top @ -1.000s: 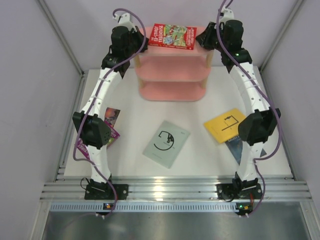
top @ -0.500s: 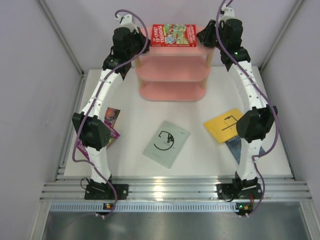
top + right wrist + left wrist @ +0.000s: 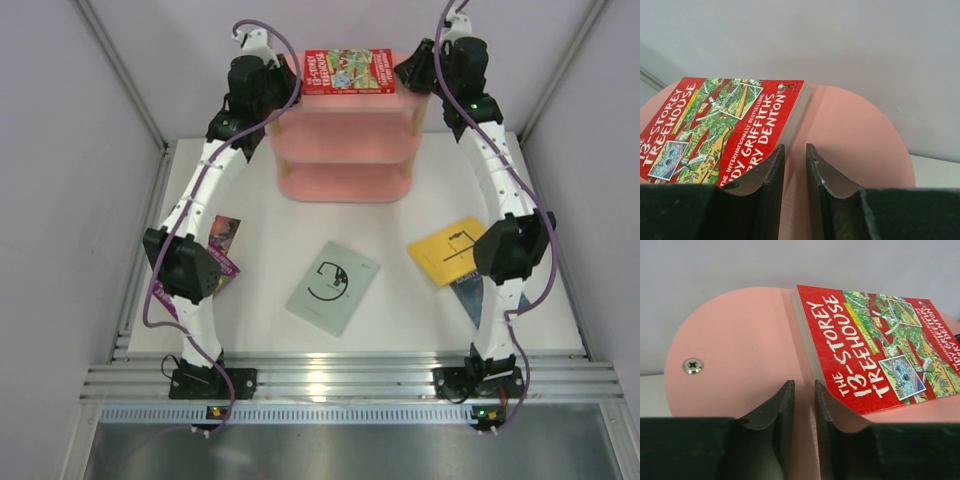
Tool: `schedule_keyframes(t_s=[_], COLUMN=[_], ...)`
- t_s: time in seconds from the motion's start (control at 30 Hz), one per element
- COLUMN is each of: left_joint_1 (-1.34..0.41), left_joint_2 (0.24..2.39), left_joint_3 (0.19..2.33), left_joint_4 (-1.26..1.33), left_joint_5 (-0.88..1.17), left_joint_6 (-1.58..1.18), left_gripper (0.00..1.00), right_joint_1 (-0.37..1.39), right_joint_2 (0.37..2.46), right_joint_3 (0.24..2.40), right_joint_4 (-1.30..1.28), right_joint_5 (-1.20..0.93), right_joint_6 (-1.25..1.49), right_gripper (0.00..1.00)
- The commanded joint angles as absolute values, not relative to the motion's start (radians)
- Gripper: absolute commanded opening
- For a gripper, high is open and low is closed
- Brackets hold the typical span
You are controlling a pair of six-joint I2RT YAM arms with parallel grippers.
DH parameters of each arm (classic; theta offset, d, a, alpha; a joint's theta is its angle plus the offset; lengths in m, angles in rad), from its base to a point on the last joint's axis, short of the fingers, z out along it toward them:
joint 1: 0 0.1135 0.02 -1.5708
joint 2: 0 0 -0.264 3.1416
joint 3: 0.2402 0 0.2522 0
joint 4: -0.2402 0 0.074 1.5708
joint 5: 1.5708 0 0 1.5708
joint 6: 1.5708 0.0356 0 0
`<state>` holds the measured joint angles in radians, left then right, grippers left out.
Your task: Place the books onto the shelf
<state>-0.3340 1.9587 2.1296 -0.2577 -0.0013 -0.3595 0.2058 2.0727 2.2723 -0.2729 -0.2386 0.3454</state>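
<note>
We see the red book [image 3: 346, 71] flat on the pink shelf [image 3: 345, 182] top, our left end effector [image 3: 803, 385] and right end effector [image 3: 795, 147] both a little open, empty

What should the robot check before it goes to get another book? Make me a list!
1. Red book lies flat on the shelf's top board: ok.
2. Left gripper is free of the book, jaws a little apart with nothing between them: ok.
3. Right gripper is the same, with only pink board showing in the gap: ok.
4. Grey-green book and yellow book lie in the open on the table, easy to get at: ok.
5. Purple book and navy book are clear to grab: not ok, as each is partly hidden under an arm.
</note>
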Motion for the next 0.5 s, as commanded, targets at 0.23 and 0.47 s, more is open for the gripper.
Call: schedule_keyframes(t_s=[0.23,0.47], left_joint_1=[-0.327,-0.313], left_joint_2=[1.948,1.892], left_joint_3=[2.177,2.190], left_joint_4=[-0.383,-0.420], left_joint_5=[-0.103,-0.100], left_joint_6=[-0.308,-0.321], left_gripper=[0.54,0.64], right_joint_1=[0.143,0.130], right_joint_2=[2.086,2.036], right_joint_3=[2.230,2.266], right_joint_4=[-0.373,-0.373], right_joint_5=[-0.271,-0.308], right_joint_6=[0.387,0.409], right_gripper=[0.26,0.29])
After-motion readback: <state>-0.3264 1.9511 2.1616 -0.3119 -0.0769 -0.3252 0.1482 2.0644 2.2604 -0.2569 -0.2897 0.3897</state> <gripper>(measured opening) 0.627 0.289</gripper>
